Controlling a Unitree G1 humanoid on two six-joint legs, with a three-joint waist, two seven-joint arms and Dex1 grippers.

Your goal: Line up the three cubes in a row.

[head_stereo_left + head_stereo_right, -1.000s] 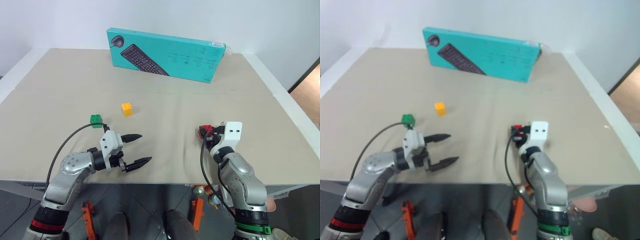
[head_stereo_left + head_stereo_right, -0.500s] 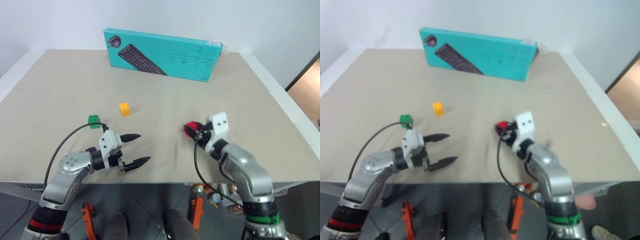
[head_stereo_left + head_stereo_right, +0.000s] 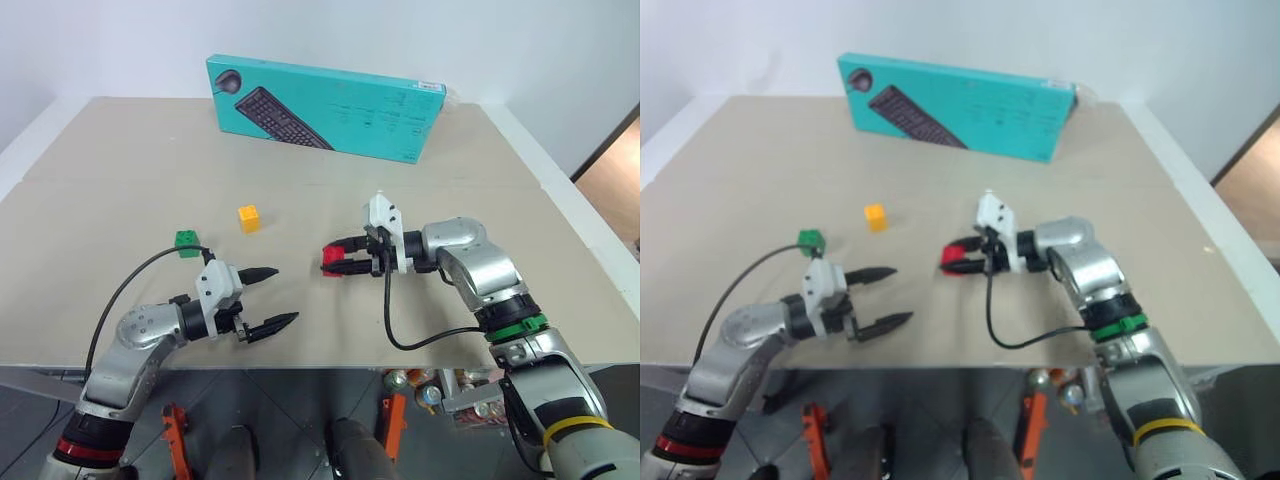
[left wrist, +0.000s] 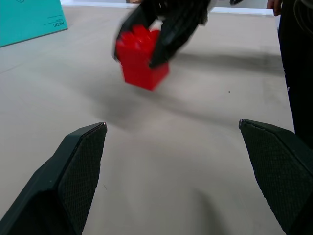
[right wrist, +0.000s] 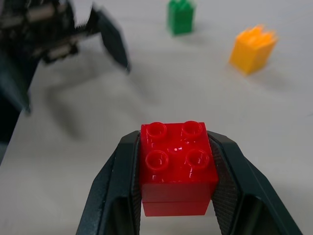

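Red cube [image 5: 178,166] clamped in right gripper [image 3: 335,262], seemingly above table; left gripper [image 3: 278,297] wide, empty.

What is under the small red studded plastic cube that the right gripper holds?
Under the small red studded plastic cube, held off the surface in the shut jaws of the right gripper, lies only the bare beige table with a faint shadow. The cube's underside is hidden.
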